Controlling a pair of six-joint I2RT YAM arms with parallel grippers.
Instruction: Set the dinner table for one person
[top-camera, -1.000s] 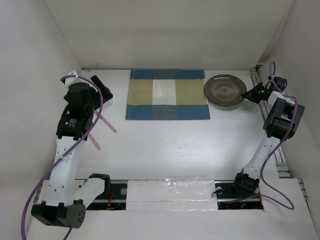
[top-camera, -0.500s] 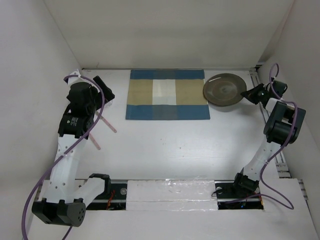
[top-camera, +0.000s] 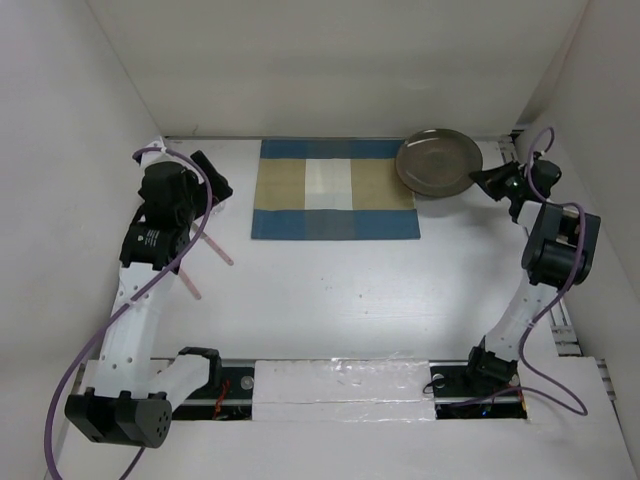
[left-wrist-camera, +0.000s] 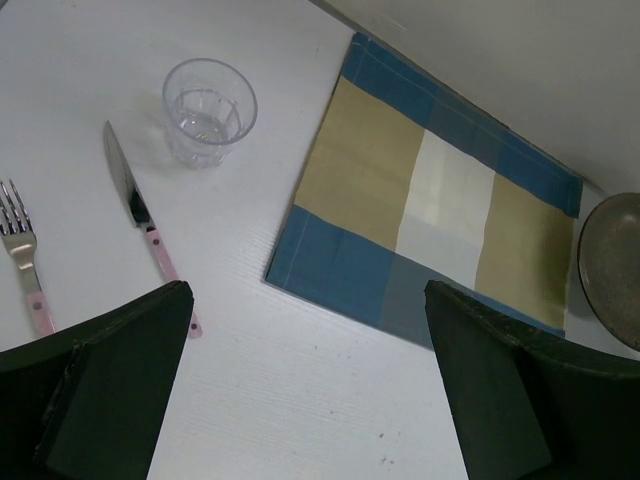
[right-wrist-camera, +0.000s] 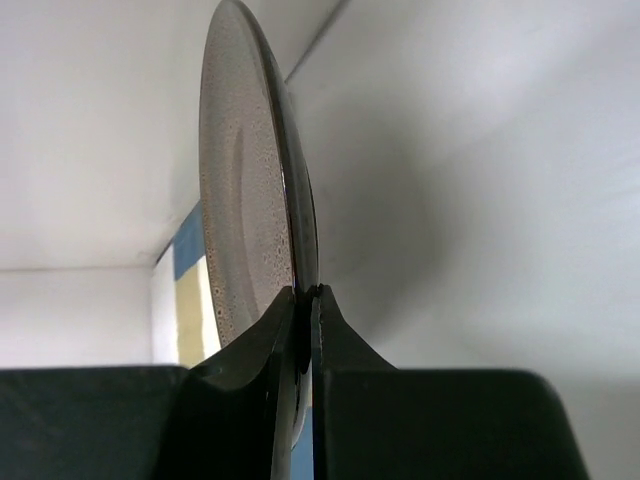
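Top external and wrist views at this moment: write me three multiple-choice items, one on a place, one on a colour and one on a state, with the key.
1. Where does the drinking glass stand relative to the placemat?
A. On its white centre
B. Off it, on the bare table beside the tip of the knife
C. Off it, on the plate

2. What colour are the handles of the knife and the fork?
A. Pink
B. Black
C. Blue

3. How do the jaws of the right gripper stand?
A. Wide open, holding nothing
B. Shut on the plate's rim
C. Shut on the knife

Key:
1 B: the left wrist view shows white tabletop all round the glass, with the knife's tip next to it.
2 A: both handles show pink in the left wrist view.
3 B: the right wrist view shows the rim pinched between the jaws.
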